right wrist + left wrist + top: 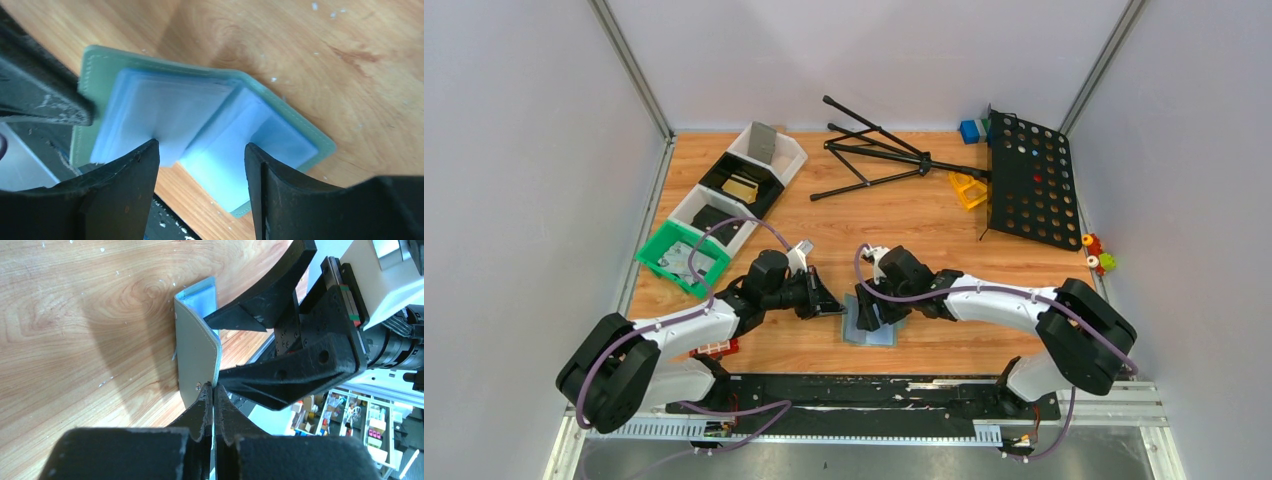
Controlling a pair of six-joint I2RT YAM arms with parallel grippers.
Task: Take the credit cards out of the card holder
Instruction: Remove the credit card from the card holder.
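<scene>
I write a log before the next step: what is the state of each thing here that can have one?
card holder: open, one cover raised off the table.
pocket sleeves: spread open, contents unclear.
left tool: shut on the card holder's raised edge.
right tool: open, over the sleeves.

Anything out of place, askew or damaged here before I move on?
Nothing looks damaged. The card holder lies open, one cover tilted up, pinched by the shut left end effector. Oddities: a black music stand lies flat across the back of the table, and small coloured toys sit beyond the wood's right edge.
</scene>
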